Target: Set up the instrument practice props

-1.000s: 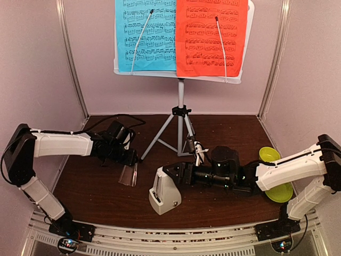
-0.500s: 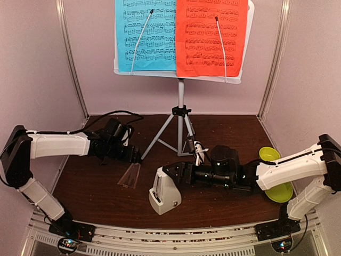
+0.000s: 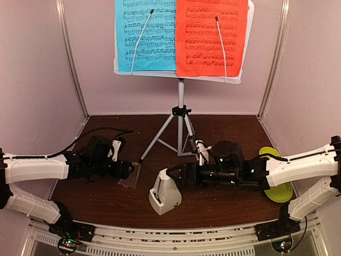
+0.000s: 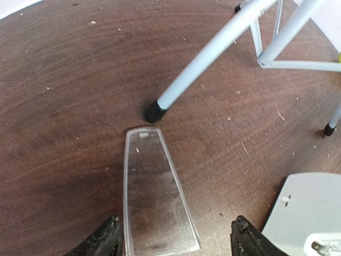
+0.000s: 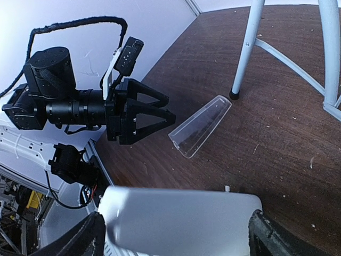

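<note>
Our left gripper (image 4: 176,238), jaws wide, faces the clear cover (image 4: 154,197) lying lengthwise just ahead; our right gripper (image 5: 178,234) is open around the metronome (image 5: 181,213).

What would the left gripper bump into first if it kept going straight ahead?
The left gripper would probably meet the clear cover lying flat just ahead; the tripod's black foot comes after.
</note>
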